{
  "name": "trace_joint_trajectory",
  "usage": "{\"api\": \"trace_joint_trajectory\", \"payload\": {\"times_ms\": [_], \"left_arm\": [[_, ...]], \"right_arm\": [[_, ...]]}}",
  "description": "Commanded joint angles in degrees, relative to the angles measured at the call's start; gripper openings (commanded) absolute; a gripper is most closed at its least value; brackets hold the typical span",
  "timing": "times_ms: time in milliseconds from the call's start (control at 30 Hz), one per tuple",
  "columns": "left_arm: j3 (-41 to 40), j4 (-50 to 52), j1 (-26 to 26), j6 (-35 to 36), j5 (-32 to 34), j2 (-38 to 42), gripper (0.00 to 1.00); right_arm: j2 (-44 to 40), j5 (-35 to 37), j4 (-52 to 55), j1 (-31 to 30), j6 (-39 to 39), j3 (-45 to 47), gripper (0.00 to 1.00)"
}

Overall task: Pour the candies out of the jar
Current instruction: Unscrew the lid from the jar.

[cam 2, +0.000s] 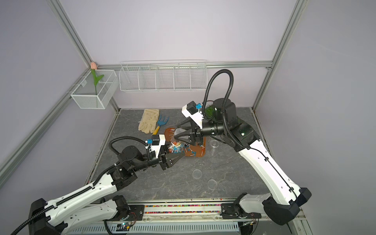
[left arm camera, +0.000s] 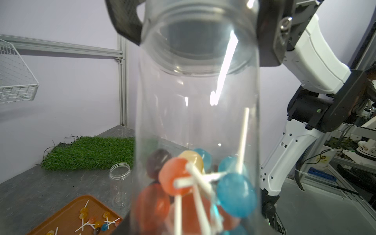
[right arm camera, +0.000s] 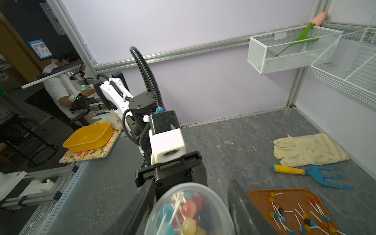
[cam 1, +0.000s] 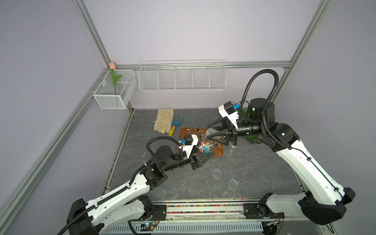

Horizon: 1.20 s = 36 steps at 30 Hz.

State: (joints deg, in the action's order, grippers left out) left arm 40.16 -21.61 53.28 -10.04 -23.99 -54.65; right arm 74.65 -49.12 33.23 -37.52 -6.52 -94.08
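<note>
A clear plastic jar [cam 1: 206,142] hangs tilted over the brown tray [cam 1: 184,134]. My right gripper [cam 1: 208,132] is shut on the jar's neck end, one black finger [left arm camera: 126,26] on each side. Several candies [left arm camera: 234,193], blue, orange and dark lollipops with white sticks, lie heaped in the jar's other end. That end is in my left gripper [cam 1: 210,155], whose fingers are closed around the jar. The jar hides most of the left jaws in the left wrist view. More candies [right arm camera: 301,215] lie scattered on the tray [right arm camera: 260,201]. In the right wrist view the jar [right arm camera: 203,195] fills the gap between the fingers.
A second empty clear jar [cam 1: 234,144] stands right of the tray, near a green grass mat [left arm camera: 89,152]. Two clear lids [cam 1: 216,174] [cam 1: 232,184] lie nearer the front. A cream glove [cam 1: 163,121] and a blue hand rake [cam 1: 177,122] lie behind the tray. Wire baskets [cam 1: 182,78] hang on the wall.
</note>
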Motion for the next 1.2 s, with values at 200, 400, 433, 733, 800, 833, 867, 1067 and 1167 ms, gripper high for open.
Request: {"api": "trace_joint_trajectory", "payload": {"times_ms": [200, 400, 433, 733, 800, 833, 867, 1067, 1167], "left_arm": [[-0.1, -0.7, -0.5, -2.2, 3.4, 0.2, 0.42], [-2.2, -2.4, -0.5, -1.1, 6.4, 1.3, 0.43], [-2.2, -2.0, -0.5, -0.5, 6.9, 1.3, 0.43], [-2.9, 0.7, -0.5, 4.9, 14.0, 1.3, 0.43], [-2.8, 1.2, -0.5, 5.4, 14.4, 1.3, 0.43], [-2.8, 1.3, -0.5, 5.7, 14.7, 1.4, 0.43], [-2.9, 1.7, -0.5, 5.8, 15.0, 1.5, 0.43], [-3.0, 3.0, -0.5, 6.6, 15.8, 2.0, 0.43], [-3.2, 3.4, -0.5, 6.8, 15.8, 2.3, 0.43]], "right_arm": [[-2.6, 0.8, -3.4, -0.5, 4.3, 0.4, 0.96], [-5.0, 11.9, -9.4, -0.5, 19.3, 2.9, 0.90], [-4.9, 15.4, -8.2, -0.6, 21.5, 2.7, 0.91], [-4.3, 31.1, -2.6, -4.5, 28.8, 3.5, 0.96], [-3.6, 32.7, -1.9, -5.3, 29.1, 3.4, 0.98], [-3.2, 33.1, -1.8, -5.8, 29.2, 3.5, 1.00], [-2.8, 33.3, -1.9, -6.2, 29.2, 3.5, 1.00], [0.1, 34.3, -2.5, -8.8, 28.6, 2.5, 0.90], [1.1, 35.3, -2.5, -9.2, 28.5, 2.2, 0.78]]}}
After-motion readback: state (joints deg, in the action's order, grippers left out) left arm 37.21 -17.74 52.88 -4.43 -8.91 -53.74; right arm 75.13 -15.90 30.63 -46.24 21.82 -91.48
